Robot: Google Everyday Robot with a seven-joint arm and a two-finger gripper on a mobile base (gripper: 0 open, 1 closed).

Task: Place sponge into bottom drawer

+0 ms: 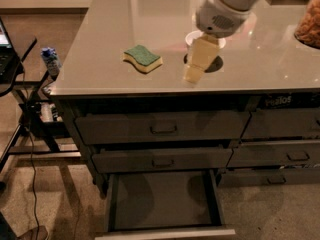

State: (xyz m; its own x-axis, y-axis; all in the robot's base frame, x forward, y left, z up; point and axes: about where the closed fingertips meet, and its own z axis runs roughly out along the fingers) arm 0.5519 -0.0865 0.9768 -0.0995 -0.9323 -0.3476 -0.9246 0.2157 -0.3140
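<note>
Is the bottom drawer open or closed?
Open. The bottom drawer sticks out, showing its bare dark floor. The sponge sits on the counter, the gripper above the counter near it.

Sponge (143, 58) on counter (95, 59) near gripper (194, 73); bottom drawer (162, 200) open
</note>
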